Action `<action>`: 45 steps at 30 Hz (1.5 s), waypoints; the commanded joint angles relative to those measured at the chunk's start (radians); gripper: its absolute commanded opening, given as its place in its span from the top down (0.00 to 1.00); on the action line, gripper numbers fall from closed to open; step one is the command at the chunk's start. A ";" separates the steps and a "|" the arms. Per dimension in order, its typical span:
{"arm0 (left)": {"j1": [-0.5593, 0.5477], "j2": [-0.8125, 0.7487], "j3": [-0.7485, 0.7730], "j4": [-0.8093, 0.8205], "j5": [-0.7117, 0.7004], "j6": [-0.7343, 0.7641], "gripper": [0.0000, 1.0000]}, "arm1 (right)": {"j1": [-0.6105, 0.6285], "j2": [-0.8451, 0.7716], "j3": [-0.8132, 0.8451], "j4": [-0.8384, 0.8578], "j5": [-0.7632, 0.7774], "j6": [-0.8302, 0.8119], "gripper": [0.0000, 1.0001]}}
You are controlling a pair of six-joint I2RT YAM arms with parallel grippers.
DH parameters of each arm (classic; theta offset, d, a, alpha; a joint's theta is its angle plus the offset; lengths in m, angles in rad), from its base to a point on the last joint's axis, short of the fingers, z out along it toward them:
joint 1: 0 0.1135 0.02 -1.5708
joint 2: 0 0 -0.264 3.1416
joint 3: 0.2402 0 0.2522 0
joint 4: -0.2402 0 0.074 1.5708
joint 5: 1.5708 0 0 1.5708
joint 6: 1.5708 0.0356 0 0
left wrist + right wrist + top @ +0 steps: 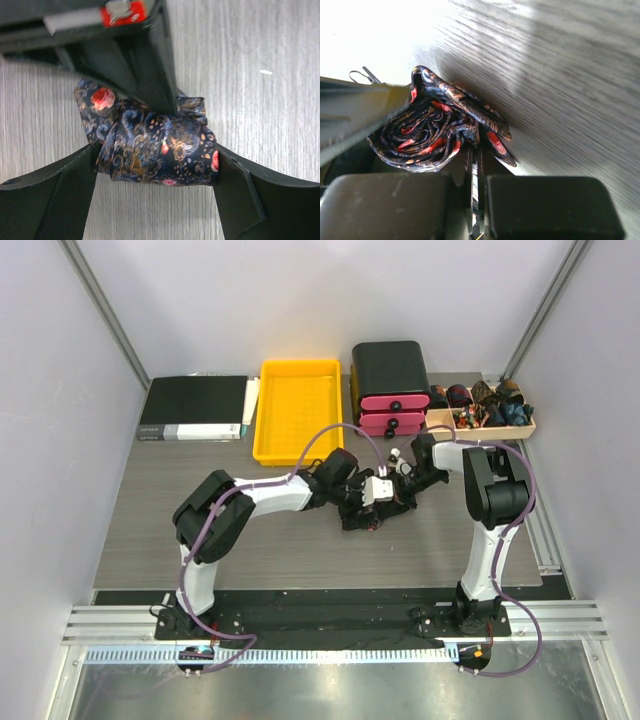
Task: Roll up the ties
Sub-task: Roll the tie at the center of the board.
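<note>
Clamping both ends of a rolled tie [150, 142], the left gripper [159, 161] has one finger pressed against each end of the roll. The roll lies on its side on the grey table [200, 510], near the middle and between the two arms. Its fabric is dark, with red, orange and pink speckles. A loose flap of the tie sticks out at the far side of the roll.

The right gripper [475, 172] comes in from the opposite side. Its fingers are drawn almost together, and a strip of the tie's edge is pinched in the thin gap between them. Seen end-on from that wrist, the roll shows its layers in a spiral.

Along the far edge of the table stand several containers. A yellow tray [268, 430] sits left of centre, beside a black folder [195, 407] lying flat. Right of the tray is a black box [390, 365] with two pink drawers [392, 412], both pushed in. A wooden tray [480, 432] at the far right holds several dark rolls [470, 397]; they are too small to count.
</note>
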 commanded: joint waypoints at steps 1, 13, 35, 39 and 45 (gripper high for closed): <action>-0.010 0.018 0.056 -0.049 0.087 0.098 0.14 | 0.024 0.066 -0.003 0.070 0.243 -0.055 0.99; -0.013 0.110 0.203 -0.326 0.106 0.197 0.50 | 0.024 0.066 0.051 0.051 0.232 -0.067 0.99; -0.032 0.131 0.024 -0.152 -0.146 -0.334 0.89 | -0.112 -0.153 -0.082 0.123 0.055 0.106 0.16; -0.033 0.141 0.017 -0.158 -0.149 -0.337 0.91 | -0.109 -0.128 -0.150 0.187 0.051 0.132 0.16; -0.033 0.147 0.008 -0.158 -0.147 -0.333 0.91 | -0.076 -0.069 -0.176 0.261 0.043 0.152 0.20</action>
